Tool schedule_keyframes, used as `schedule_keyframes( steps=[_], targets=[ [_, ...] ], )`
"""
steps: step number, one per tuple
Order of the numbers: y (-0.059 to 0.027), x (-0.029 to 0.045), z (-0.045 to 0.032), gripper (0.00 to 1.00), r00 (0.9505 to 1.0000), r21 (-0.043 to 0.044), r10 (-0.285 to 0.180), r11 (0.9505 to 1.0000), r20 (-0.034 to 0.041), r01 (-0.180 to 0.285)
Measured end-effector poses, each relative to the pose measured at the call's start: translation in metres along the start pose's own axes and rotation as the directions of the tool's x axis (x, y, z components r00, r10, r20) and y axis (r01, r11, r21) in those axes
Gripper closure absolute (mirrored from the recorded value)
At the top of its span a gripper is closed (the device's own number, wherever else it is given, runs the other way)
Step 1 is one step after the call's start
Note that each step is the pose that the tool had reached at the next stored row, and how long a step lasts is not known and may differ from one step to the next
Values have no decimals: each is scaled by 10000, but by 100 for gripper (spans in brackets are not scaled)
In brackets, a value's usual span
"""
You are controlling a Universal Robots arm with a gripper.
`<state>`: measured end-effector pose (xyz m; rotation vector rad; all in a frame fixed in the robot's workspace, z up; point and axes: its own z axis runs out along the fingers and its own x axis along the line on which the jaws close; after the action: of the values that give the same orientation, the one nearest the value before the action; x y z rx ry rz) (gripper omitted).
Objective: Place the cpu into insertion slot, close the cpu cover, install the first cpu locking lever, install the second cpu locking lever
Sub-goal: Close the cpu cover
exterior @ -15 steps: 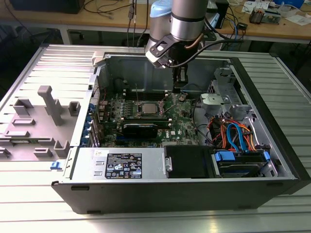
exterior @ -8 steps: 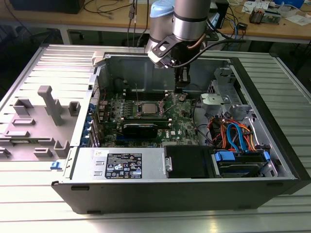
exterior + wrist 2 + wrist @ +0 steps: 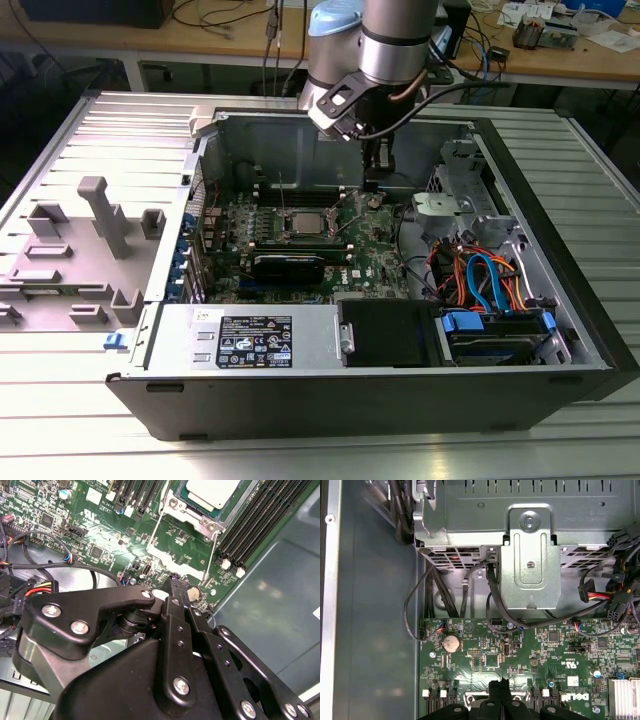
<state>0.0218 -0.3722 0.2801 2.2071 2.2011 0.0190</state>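
Second wrist view: the hand (image 3: pixel 176 583), closed on nothing, hangs near the cpu (image 3: pixel 212 492).

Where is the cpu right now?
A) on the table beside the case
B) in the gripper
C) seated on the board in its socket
C: the cpu lies on the board, in its socket, with the gripper apart from it.

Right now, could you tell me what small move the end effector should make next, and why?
Probably lower the closed end effector onto the open cpu cover and press it down. The cpu already sits in its socket, yet the cpu cover and one thin lever stand raised in the exterior view, and the end effector hovers by that cover's free edge.
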Motion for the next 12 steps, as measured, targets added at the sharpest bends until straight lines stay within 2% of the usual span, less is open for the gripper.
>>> schedule_keyframes(
  steps=[12],
  targets=[
    [22,0,1,89,10000,0,0,10000,0,0]
  ],
)
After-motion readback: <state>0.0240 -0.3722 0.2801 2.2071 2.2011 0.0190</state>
